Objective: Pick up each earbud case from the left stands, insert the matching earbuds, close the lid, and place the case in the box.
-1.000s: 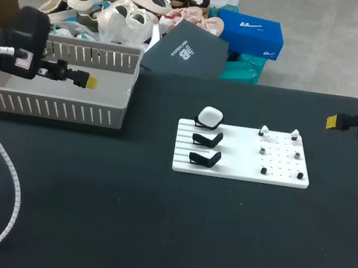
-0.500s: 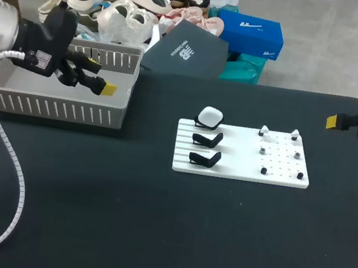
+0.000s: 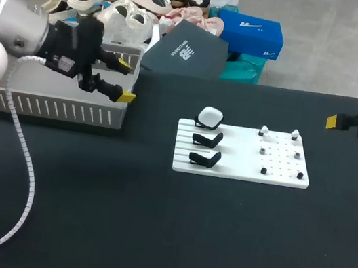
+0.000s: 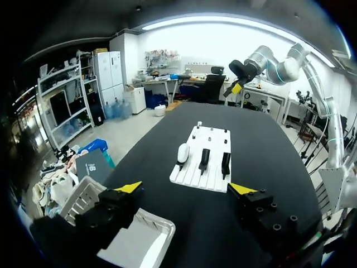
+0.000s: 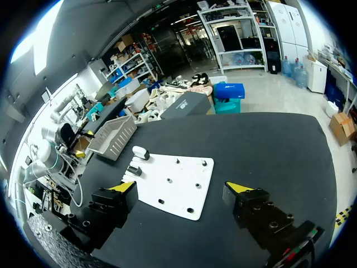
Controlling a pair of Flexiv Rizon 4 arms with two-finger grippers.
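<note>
A white board (image 3: 242, 167) lies mid-table. On its rear stand sits a white earbud case (image 3: 209, 117); the two black stands (image 3: 208, 139) in front of it are bare. Small earbuds (image 3: 264, 131) sit on pegs on the board's right half. My left gripper (image 3: 124, 81) hangs open and empty over the grey basket's right end, left of the board. In the left wrist view the gripper (image 4: 186, 188) is open, with the board (image 4: 212, 173) and case (image 4: 182, 152) ahead. My right gripper (image 3: 332, 121) is at the table's far right; the right wrist view shows it (image 5: 179, 186) open and empty over bare table, with the board (image 5: 173, 184) and case (image 5: 139, 152) ahead.
The grey slatted basket (image 3: 53, 108) stands at the table's back left, and it shows under the left fingers (image 4: 139, 245) and beyond the board (image 5: 111, 134). Bare black tabletop (image 3: 163, 228) lies in front of the board.
My left arm has swung rightward from over the basket's left part to its right end, closer to the board. The right arm has not moved.
</note>
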